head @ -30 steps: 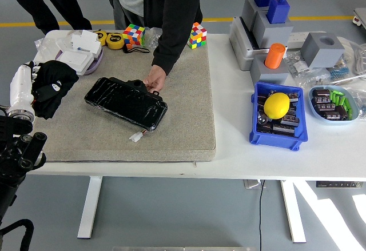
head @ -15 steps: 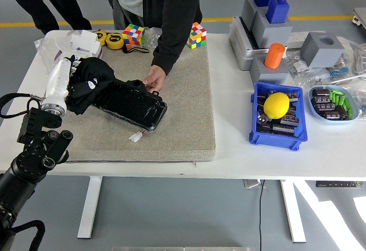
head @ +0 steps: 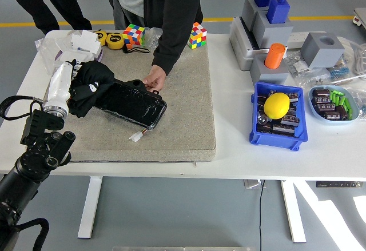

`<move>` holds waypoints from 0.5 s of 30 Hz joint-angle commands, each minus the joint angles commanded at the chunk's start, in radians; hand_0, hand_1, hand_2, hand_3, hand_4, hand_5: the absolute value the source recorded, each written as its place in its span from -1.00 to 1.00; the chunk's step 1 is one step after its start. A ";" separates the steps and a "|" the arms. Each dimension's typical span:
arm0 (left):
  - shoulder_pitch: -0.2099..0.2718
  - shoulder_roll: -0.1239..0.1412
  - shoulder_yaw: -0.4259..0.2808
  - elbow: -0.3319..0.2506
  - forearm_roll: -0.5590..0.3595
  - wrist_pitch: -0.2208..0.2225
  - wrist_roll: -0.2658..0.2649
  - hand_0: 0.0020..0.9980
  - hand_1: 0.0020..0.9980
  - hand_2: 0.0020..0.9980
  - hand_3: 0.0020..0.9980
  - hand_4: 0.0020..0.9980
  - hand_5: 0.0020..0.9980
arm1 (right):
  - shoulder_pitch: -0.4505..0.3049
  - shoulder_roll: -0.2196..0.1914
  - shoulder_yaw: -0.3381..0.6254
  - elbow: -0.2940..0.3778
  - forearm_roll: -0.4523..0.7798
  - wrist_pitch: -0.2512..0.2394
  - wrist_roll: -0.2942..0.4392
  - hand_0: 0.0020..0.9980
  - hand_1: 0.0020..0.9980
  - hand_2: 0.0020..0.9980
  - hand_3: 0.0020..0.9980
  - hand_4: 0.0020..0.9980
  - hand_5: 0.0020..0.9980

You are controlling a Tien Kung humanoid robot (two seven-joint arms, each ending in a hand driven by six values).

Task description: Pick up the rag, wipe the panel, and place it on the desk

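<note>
A glossy black panel [head: 134, 105] lies on the grey felt mat [head: 183, 108], tilted with its right end nearer me. My left hand [head: 71, 85], white with a black arm behind it, is shut on a black rag [head: 91, 85] that rests on the panel's left end. A person's hand [head: 154, 79] in a black sleeve holds the panel's far edge near its right end. A small white connector [head: 136, 137] sticks out below the panel. My right arm is out of sight.
White boxes [head: 77, 48], tape measures [head: 111, 39] and two colour cubes [head: 197, 35] line the mat's far edge. To the right stand a blue bin [head: 277, 134] holding a yellow ball, grey blocks [head: 269, 25] and a blue dish [head: 334, 103]. A second person stands at top left.
My left hand carried the rag from the mat's left edge rightward onto the panel's left end. In the last half second it shifted only slightly. The person's hand stayed on the panel.
</note>
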 joint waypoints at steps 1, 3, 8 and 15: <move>0.002 0.001 0.010 -0.008 -0.005 0.001 0.000 -0.52 -0.54 -0.46 0.13 0.19 -1.00 | -0.001 0.000 -0.001 0.000 0.000 0.000 0.000 0.07 0.11 -0.02 0.04 0.75 -0.28; 0.003 0.003 0.042 -0.025 -0.022 0.000 0.001 -0.52 -0.54 -0.46 0.13 0.19 -1.00 | 0.000 0.000 -0.003 0.001 0.001 0.000 0.000 0.07 0.11 -0.02 0.04 0.75 -0.28; 0.013 0.004 0.105 -0.057 -0.040 -0.003 0.015 -0.52 -0.54 -0.46 0.13 0.19 -1.00 | 0.001 0.000 -0.022 0.009 0.019 0.002 -0.001 0.07 0.12 -0.02 0.04 0.76 -0.28; 0.060 0.012 0.200 -0.155 -0.072 -0.004 0.037 -0.52 -0.54 -0.46 0.13 0.19 -1.00 | 0.000 0.000 -0.026 0.012 0.022 0.002 -0.001 0.07 0.11 -0.02 0.04 0.75 -0.28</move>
